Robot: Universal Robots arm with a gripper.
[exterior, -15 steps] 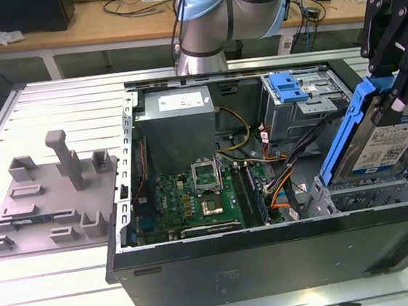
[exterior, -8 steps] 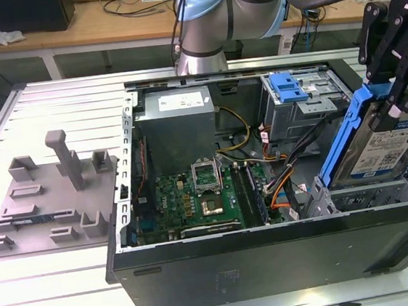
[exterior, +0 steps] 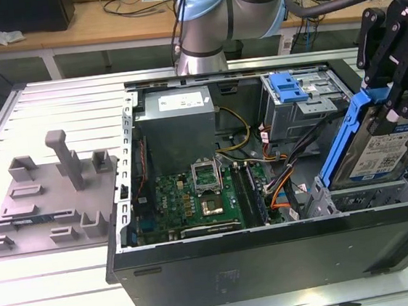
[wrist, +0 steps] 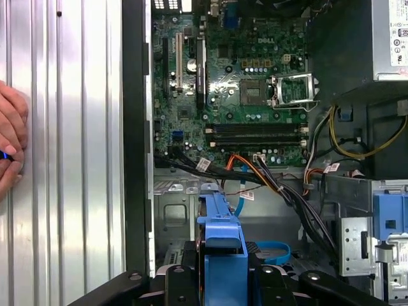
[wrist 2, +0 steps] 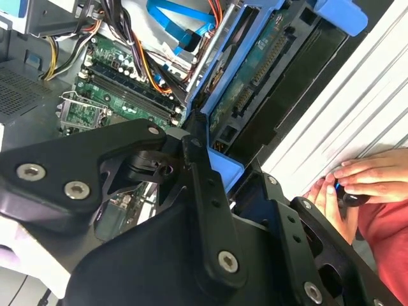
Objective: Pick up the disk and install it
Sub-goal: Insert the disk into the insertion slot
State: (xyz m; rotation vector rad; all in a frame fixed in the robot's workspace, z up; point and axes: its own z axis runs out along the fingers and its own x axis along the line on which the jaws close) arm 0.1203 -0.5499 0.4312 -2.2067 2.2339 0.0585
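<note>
Holding the disk over its bay
We see the disk [exterior: 388, 150], tilted in its blue frame [exterior: 341, 142], clamped in the claw [exterior: 394, 104] just above the metal bay [exterior: 362, 198] beneath it; we judge its edges should be squared with the bay, clear of the cables [exterior: 279, 186] beside the claw.

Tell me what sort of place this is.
Probably a robotics lab: a robot arm whose gripper holds the disk at an open computer case on a slatted metal table, with cable-strewn desks behind.
</note>
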